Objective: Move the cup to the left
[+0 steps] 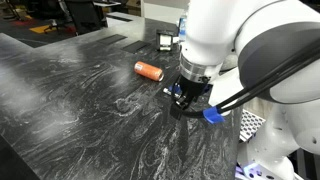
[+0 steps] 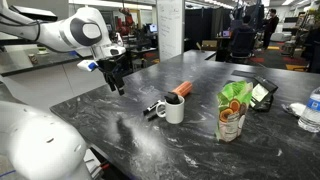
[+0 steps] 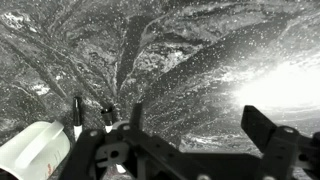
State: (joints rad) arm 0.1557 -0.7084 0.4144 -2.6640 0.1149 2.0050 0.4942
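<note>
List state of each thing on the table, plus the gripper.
cup: upright, on the table, not held
orange cylinder: lying on its side
green pouch: standing upright
gripper: open, empty

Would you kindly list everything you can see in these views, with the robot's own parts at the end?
cup: one, whitish, mid-table, in front of the cylinder in an exterior view.
orange cylinder: one, orange, lying on its side on the table.
snack bag: one, green and orange, upright, beside the cup.
black device: one, black, behind the bag.
bottle: one, clear, at the picture's edge.
table: one, dark marbled, under everything.
arm: one, white, over the table.
pincer: one, black, open and empty, above bare table, apart from the cup.
</note>
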